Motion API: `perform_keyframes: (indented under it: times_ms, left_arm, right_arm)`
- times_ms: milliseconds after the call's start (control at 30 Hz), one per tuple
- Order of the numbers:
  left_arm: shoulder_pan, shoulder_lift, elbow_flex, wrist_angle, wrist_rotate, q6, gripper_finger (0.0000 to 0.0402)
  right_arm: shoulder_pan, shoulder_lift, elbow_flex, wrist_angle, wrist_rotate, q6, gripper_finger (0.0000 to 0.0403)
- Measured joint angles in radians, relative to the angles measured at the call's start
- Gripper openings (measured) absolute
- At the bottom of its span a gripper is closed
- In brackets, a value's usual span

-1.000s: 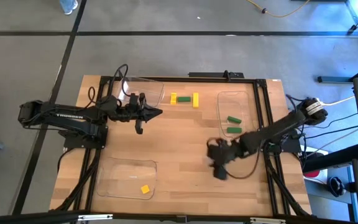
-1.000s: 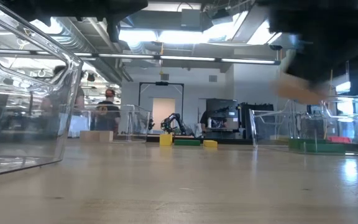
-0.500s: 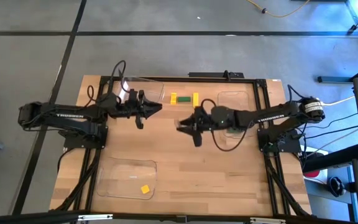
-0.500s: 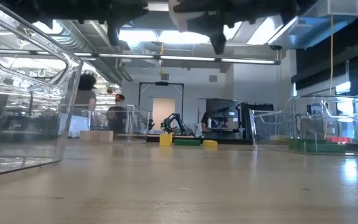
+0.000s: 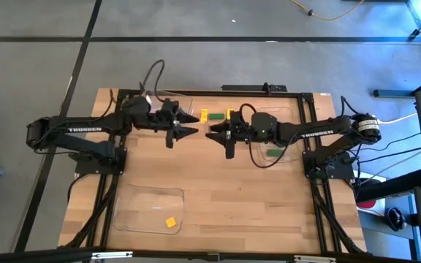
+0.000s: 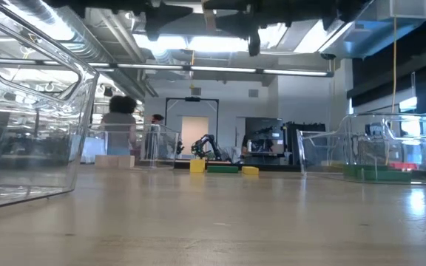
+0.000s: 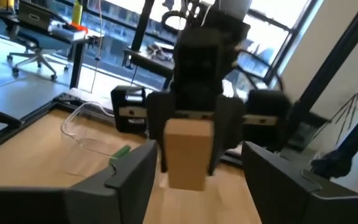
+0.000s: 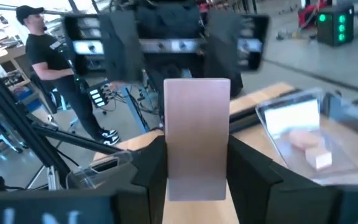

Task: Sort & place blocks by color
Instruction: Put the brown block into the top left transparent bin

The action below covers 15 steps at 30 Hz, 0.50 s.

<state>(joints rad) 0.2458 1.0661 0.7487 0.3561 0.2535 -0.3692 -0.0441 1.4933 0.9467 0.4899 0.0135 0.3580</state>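
While overhead hides it, wrist-visible tan block (pincer-held)

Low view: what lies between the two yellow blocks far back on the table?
A green block lies flat between the taller yellow block and the flatter yellow block. The low view shows it plainly.

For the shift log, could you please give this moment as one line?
right gripper: holds tan block in air | left gripper: open, facing it | table: yellow block unsorted
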Motion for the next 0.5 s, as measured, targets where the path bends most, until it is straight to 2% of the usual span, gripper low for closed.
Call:
perform_keyframes:
  times_ms: [200, 500]
  left_arm:
    - [-0.004, 0.068, 0.06, -0.004, -0.006, 0.014, 0.0228]
    - [-0.035, 0.116, 0.061, 0.046, 0.016, 0.009, 0.0228]
  right_arm:
    - [0.001, 0.0, 0.033, -0.008, -0.003, -0.031, 0.0129]
    - [-0.004, 0.0, 0.034, -0.019, -0.011, -0.048, 0.0129]
